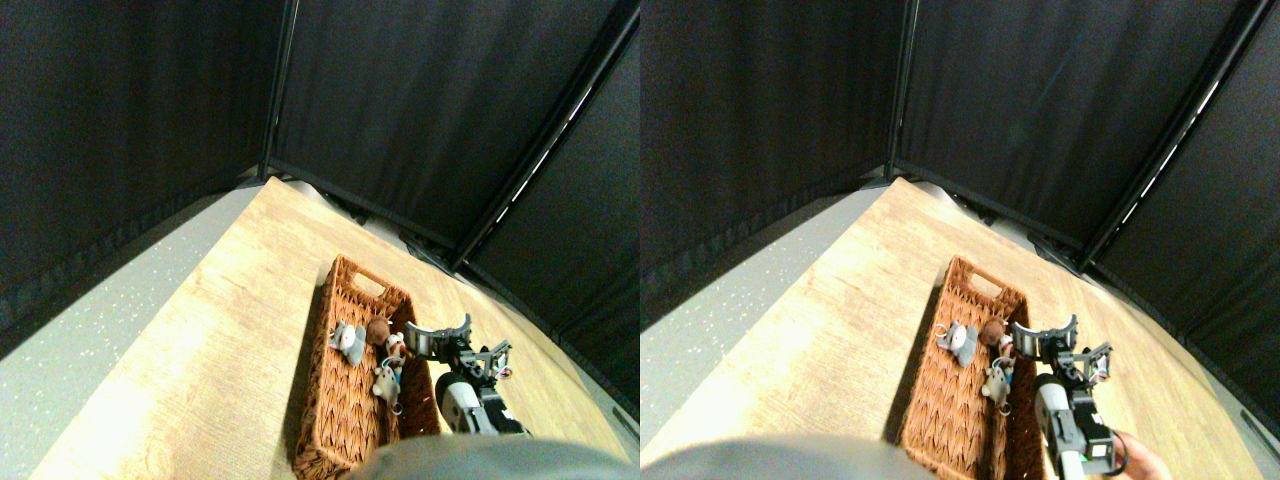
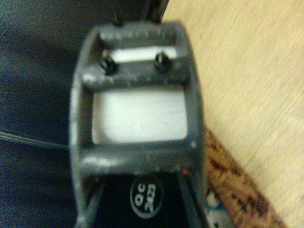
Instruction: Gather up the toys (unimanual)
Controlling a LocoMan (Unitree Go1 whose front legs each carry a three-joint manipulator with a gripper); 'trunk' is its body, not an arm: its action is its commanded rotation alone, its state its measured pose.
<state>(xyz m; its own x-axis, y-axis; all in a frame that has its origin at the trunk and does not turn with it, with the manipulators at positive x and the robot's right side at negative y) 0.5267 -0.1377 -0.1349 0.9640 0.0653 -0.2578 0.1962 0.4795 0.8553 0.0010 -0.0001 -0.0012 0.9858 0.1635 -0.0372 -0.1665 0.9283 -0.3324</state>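
Black curtains are enclosing a pale wooden desk (image 1: 200,330); the hand (image 1: 455,335) is hovering beside the woven wicker basket (image 1: 345,420), jaws spread and empty, plush toys (image 1: 350,342) already collected inside.

Basket (image 1: 345,420): woven wicker, reddish-brown, rough ribbed weave, matt. Tabletop (image 1: 230,330): pale wood-grain, smooth, looks laminate, low sheen. Toys in there are soft plush: grey toy (image 1: 349,342) fuzzy, brown toy (image 1: 378,331) same nap, cream toy (image 1: 385,380) w/ small shiny ring. Gripper (image 1: 452,336): dark grey hard plastic, matt, scuffed edges in wrist view. Backdrop (image 1: 430,110): black cloth, matt. Floor (image 1: 110,300): grey, speckled, smooth.
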